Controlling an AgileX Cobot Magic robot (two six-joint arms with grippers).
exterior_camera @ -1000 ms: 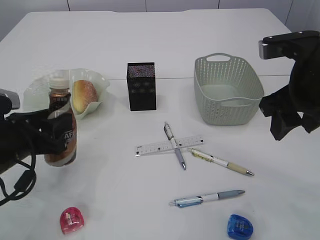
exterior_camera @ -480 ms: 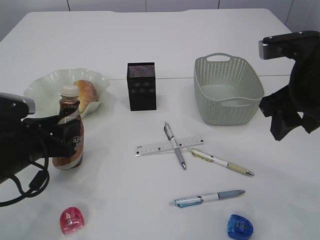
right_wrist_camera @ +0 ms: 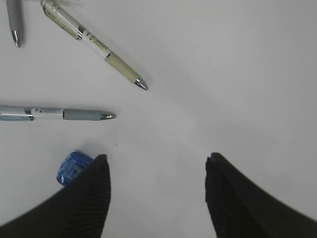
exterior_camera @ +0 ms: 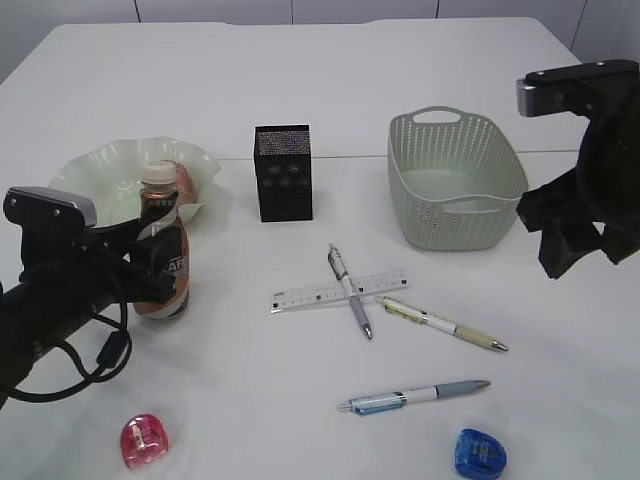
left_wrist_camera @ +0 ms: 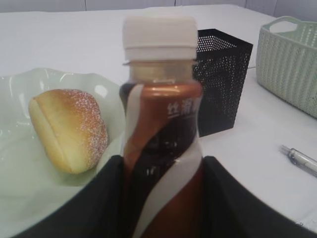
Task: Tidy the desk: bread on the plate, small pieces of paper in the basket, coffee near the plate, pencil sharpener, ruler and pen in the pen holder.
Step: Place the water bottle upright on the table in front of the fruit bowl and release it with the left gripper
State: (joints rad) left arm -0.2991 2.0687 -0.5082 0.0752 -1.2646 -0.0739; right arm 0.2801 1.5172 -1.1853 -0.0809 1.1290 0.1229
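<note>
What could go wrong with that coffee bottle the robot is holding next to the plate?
1. The left tool grips the tall coffee bottle low on its body, so the bottle might tip if it is set down tilted.
2. The bottle is very close to the wavy plate with the bread; it could bump the rim or land on it.
3. If it falls, it could roll toward the black pen holder.
</note>
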